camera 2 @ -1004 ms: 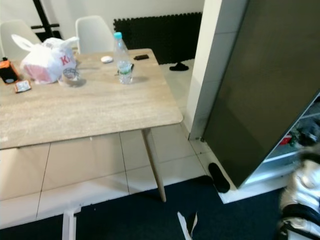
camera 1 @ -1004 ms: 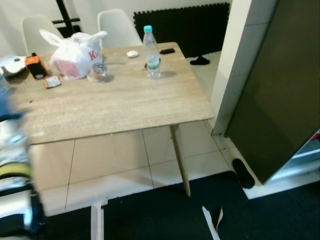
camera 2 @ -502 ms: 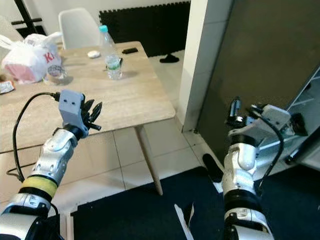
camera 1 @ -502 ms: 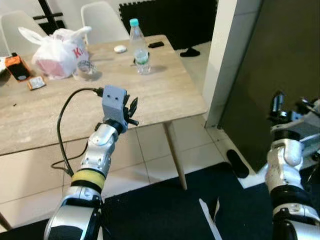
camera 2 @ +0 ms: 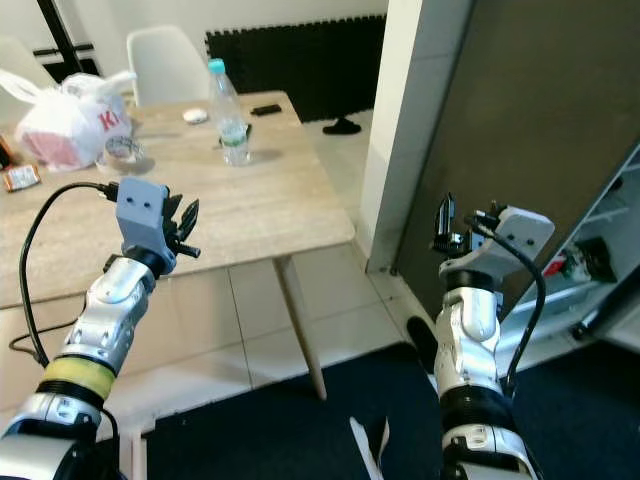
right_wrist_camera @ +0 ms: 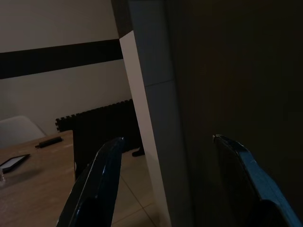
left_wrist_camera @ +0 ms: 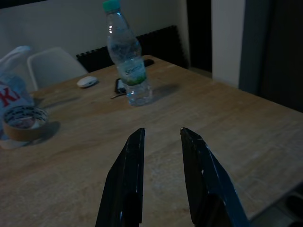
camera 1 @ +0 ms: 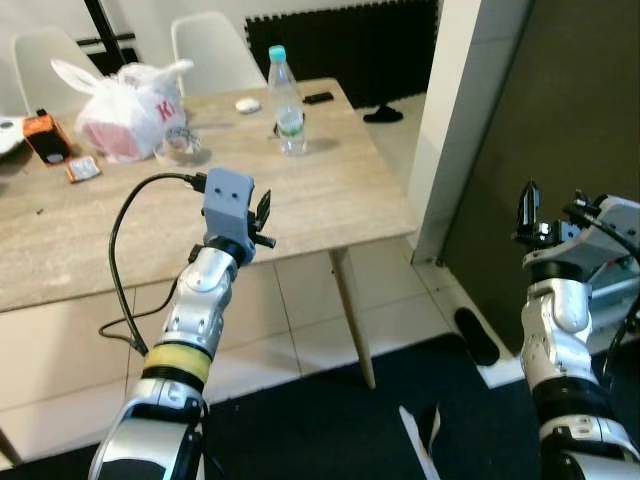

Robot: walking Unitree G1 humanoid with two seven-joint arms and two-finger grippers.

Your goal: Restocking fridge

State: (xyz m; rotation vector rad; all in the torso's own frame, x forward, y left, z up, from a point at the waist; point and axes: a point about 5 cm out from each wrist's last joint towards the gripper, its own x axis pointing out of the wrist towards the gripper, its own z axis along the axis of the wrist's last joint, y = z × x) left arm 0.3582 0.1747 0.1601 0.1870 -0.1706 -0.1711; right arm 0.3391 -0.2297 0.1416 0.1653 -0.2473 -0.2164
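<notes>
A clear water bottle (camera 1: 289, 103) with a teal cap stands upright at the far side of the wooden table (camera 1: 330, 190). My left gripper (camera 1: 262, 215) is raised over the table's near edge, pointing at the bottle (left_wrist_camera: 127, 66), open with nothing between its fingers (left_wrist_camera: 128, 179). My right gripper (camera 1: 528, 205) is held up in front of the dark fridge door (camera 1: 560, 120), open and empty, its fingers (right_wrist_camera: 102, 179) spread wide. Past the door's right edge, the fridge's shelves (camera 2: 600, 250) are visible.
On the table's left part lie a white plastic bag (camera 1: 125, 95), a tape roll (camera 1: 180, 145) and an orange item (camera 1: 45, 135); a phone (camera 1: 320, 98) lies near the bottle. White chairs (camera 1: 215, 45) stand behind. A white pillar (camera 1: 455, 110) separates table and fridge. A black sandal (camera 1: 477, 335) lies on the floor.
Both arms have risen into view since a second ago. The camera has shifted; the left gripper stays over the table edge and the right one has lifted slightly by the door.
</notes>
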